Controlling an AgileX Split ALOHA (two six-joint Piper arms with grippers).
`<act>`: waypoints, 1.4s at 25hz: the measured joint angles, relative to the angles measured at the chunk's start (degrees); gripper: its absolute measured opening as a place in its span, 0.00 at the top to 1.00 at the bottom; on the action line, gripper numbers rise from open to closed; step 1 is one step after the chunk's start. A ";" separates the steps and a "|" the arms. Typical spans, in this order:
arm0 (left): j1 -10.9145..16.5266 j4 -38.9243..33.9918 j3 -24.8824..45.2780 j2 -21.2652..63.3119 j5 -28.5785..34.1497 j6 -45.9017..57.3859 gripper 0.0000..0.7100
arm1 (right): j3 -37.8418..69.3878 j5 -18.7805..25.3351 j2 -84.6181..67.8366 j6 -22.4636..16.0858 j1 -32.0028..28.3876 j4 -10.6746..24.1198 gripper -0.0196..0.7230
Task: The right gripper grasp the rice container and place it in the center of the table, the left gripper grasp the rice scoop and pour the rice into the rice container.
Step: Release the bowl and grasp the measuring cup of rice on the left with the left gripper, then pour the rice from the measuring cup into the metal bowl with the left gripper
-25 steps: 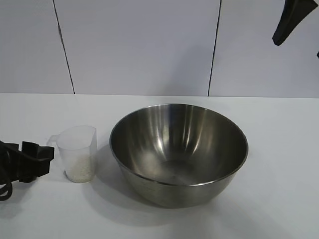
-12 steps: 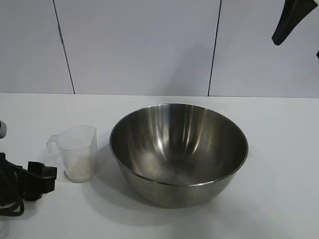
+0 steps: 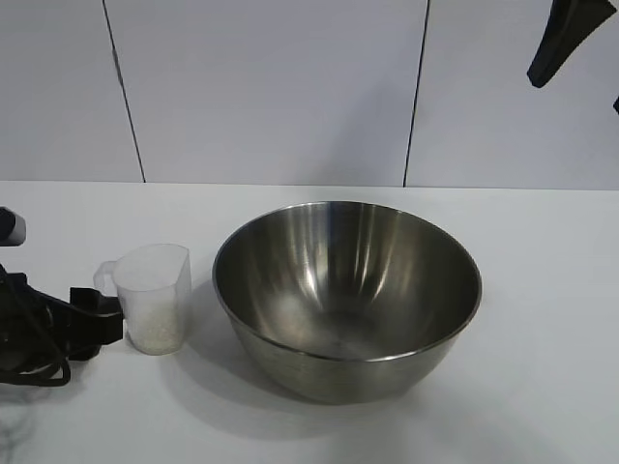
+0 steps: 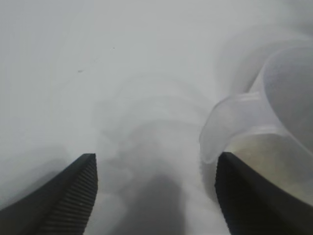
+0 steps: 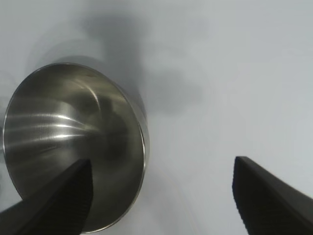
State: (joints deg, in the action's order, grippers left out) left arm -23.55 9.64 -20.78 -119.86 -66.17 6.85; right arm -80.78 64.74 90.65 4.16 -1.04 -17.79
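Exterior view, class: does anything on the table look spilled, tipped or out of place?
Nothing stands out. The rice scoop stands upright with rice inside, beside the upright rice container; no grains show on the table.

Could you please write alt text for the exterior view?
A large steel bowl sits mid-table, with a small clear scoop of rice beside it. The open left gripper reaches the scoop's handle; the right gripper hangs above.

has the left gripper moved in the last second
Yes: the black left gripper slid rightward along the white table, reaching the clear plastic cup's handle.
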 joint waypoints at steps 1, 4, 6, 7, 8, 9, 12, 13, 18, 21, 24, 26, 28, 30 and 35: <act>0.00 0.66 0.00 0.00 0.00 0.00 0.30 | 0.00 0.00 0.00 0.00 0.00 0.00 0.24; 0.00 1.51 -0.04 0.00 0.00 0.00 0.30 | 0.00 -0.35 0.00 0.00 0.00 -0.05 0.24; 0.00 1.51 -0.04 0.15 0.00 0.00 0.30 | 0.00 -0.39 0.00 0.00 0.00 -0.05 0.24; 0.00 1.57 -0.04 0.49 0.11 0.00 0.30 | 0.00 -0.39 0.00 0.00 0.00 -0.05 0.24; 0.00 1.63 -0.04 1.09 0.18 0.00 0.30 | 0.00 -0.39 0.00 0.00 0.00 -0.05 0.24; 0.00 1.69 -0.04 1.82 0.13 0.00 0.30 | 0.00 -0.39 0.00 0.00 0.00 -0.05 0.24; 0.00 1.86 -0.04 3.07 0.13 0.00 0.30 | 0.00 -0.39 0.00 0.02 0.00 -0.05 0.24; 0.00 1.86 -0.04 3.18 0.13 0.00 0.30 | 0.00 -0.39 0.00 0.02 0.00 -0.05 0.24; 0.00 0.94 -0.04 3.30 0.13 0.00 0.67 | 0.00 -0.39 0.00 0.02 0.00 -0.05 0.24; 0.00 -0.30 -0.04 3.32 0.13 -0.65 0.91 | 0.00 -0.39 0.00 0.02 0.00 -0.05 0.24; 0.00 -1.23 -0.04 3.32 0.19 -1.26 0.97 | 0.00 -0.39 0.00 0.14 0.00 -0.05 0.24; 0.00 -1.40 -0.04 3.32 0.19 -1.35 0.98 | 0.00 -0.39 0.00 0.14 0.00 -0.05 0.24; 0.00 -1.41 -0.04 3.44 0.25 -1.35 0.99 | 0.00 -0.39 0.00 0.17 0.00 -0.05 0.24; 0.00 -1.60 -0.04 4.69 0.32 -1.35 0.99 | 0.00 -0.39 0.00 0.17 0.00 -0.05 0.24; 0.00 -2.44 -0.04 9.52 0.32 -2.15 0.99 | 0.00 -0.39 0.00 0.17 0.00 -0.05 0.24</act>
State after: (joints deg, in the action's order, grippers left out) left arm -23.55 7.19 -20.83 -110.35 -65.85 4.70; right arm -80.78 64.35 90.65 4.32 -1.04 -17.84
